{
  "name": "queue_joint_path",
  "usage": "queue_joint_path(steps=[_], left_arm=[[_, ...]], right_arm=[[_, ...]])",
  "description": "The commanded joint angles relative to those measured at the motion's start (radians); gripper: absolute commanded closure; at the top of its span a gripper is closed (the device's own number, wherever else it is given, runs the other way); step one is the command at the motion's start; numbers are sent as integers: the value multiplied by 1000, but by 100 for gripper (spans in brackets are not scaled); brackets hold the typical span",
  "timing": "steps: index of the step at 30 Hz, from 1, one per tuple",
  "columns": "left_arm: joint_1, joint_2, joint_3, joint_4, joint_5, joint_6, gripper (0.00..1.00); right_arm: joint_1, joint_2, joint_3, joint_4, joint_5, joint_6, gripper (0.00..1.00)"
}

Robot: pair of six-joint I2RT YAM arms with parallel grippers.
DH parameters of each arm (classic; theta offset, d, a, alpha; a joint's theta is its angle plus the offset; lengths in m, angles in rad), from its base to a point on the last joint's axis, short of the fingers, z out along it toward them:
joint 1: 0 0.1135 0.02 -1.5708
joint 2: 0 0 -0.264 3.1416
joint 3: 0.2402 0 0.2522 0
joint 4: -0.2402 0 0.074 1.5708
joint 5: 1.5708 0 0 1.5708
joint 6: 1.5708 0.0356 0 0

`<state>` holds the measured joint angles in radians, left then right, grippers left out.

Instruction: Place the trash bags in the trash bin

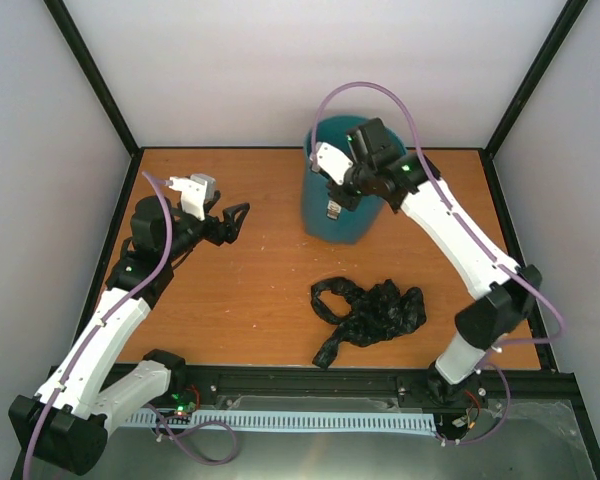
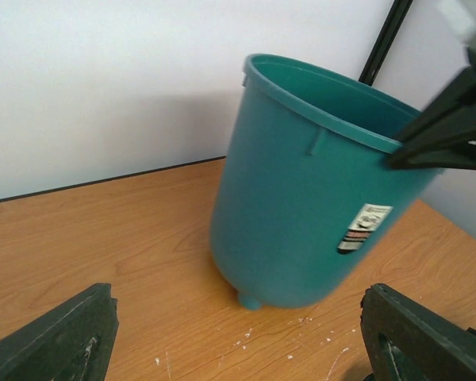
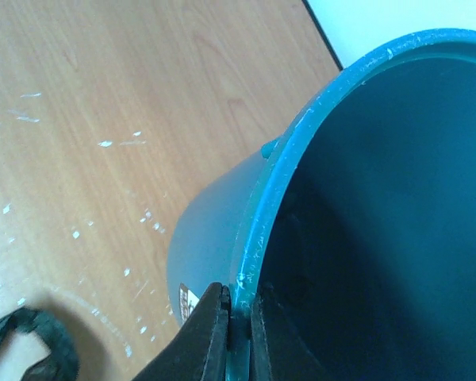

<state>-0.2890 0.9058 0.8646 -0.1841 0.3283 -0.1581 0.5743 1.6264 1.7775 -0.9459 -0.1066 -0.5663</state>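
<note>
1. Far left of the desk (image 1: 260, 300): left gripper (image 1: 232, 220), fingers spread wide with nothing between them, aimed rightward at the bin from well apart.
2. Seen from the left wrist: two dark fingers (image 2: 55, 341) at the lower corners of the view, only bare wood flecked with white specks between them, and the bin straight ahead.
3. Middle of the desk, toward the near edge: black trash bag (image 1: 370, 312), crumpled into a wrinkly, glossy heap lying flat on the wood. A loop handle at its left end, a strip trailing toward the near edge. Outside the bin, well apart from both grippers.
4. Right of centre, near the back wall: teal trash bin (image 1: 350, 225), mouth upward, base on the desk, white label (image 1: 333, 210) on the wall facing the arms. Leaning in the left wrist view, though impossible to tell whether from the camera's own tilt.
5. At the bin's near rim: right gripper (image 1: 332, 185), fingers pinching the rim, one inside the bin and one outside, pressed tight on the thin plastic edge.
6. Far right: right arm, stretched from its base at the near edge up to the bin.
</note>
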Motion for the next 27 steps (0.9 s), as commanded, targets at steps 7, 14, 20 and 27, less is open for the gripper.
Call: queue_joint_path(steps=[7, 14, 20, 27], left_arm=[[1, 7, 18, -9, -18, 12, 15], [1, 10, 18, -12, -30, 11, 15], [1, 18, 15, -12, -47, 0, 15], [1, 28, 14, -2, -25, -16, 17]], right_arm=[[13, 223, 256, 116, 42, -95, 97], [17, 252, 285, 108, 29, -82, 62], [18, 191, 274, 37, -52, 0, 38], [17, -125, -55, 101, -154, 126, 28]])
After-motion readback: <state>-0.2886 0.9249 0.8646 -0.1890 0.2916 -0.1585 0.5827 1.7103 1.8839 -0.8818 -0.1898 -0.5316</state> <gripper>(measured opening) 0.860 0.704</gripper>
